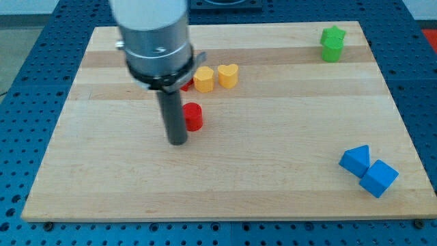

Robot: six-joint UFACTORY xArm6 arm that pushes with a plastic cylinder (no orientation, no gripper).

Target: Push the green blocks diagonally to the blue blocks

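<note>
Two green blocks touch at the view's top right: a green star point(334, 33) and a green round block point(332, 50) just below it. Two blue blocks touch at the view's bottom right: a blue triangular block point(356, 160) and a blue cube point(378, 178). My tip point(178, 142) rests on the board left of centre, far to the left of both pairs. It stands just below and left of a red cylinder point(194, 117), close to it or touching it.
A yellow hexagon point(203, 79) and a yellow heart point(228, 75) sit side by side right of the arm. Another red block point(186, 85) is mostly hidden behind the rod. The wooden board point(273, 184) lies on a blue perforated table.
</note>
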